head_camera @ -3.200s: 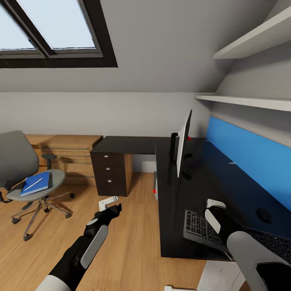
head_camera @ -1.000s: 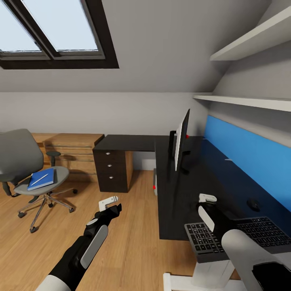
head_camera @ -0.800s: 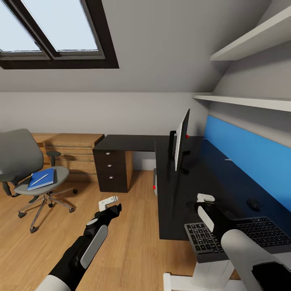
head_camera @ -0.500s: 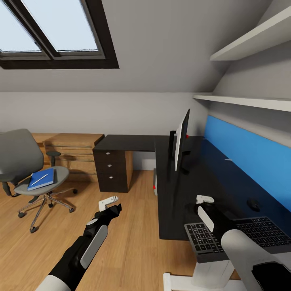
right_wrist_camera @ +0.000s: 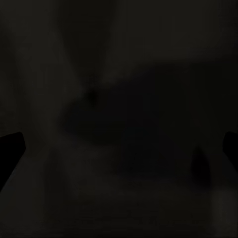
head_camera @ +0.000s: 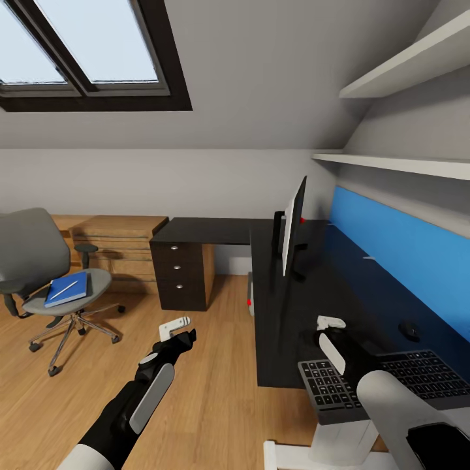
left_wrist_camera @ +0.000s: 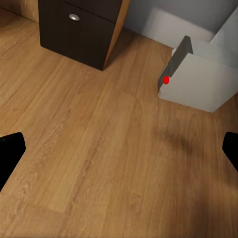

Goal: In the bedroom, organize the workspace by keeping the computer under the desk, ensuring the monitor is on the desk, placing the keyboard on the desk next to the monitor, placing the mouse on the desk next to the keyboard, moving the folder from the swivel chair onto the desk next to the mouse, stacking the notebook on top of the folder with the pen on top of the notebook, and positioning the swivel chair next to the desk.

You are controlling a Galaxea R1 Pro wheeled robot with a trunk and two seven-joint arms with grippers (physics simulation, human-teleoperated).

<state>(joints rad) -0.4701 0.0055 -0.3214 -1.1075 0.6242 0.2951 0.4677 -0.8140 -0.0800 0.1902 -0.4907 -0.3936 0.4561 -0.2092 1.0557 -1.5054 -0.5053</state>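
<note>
Head view: keyboard (head_camera: 385, 384) lies on the desk (head_camera: 287, 326) at its near end, long axis running across the view, one end poking past the desk's near edge. Right gripper (head_camera: 329, 323) hovers over bare black top just beyond the keyboard's left end, holding nothing. Right wrist view is near-black w/ the two finger tips at opposite edges, so jaws look spread. Monitor (head_camera: 292, 228) stands edge-on further along the desk, well beyond the gripper; my read is the keyboard needs shifting that way, so the right arm is the obvious one for it. Small dark mouse (head_camera: 409, 329) sits near the blue back panel (head_camera: 398, 254), apart from the keyboard.

Left gripper (head_camera: 175, 328) hangs over the wood floor (head_camera: 215, 391), spread wide and empty per left wrist view, which looks down at the computer (left_wrist_camera: 198, 79) w/ red light, under the desk. Folder (head_camera: 66, 289) w/ pen (head_camera: 64, 290) on it rests on swivel chair (head_camera: 46, 274) seat, well apart to the left; left arm nearer. Dark drawer unit (head_camera: 183, 274) stands between chair and desk. Can't make out the notebook.
</note>
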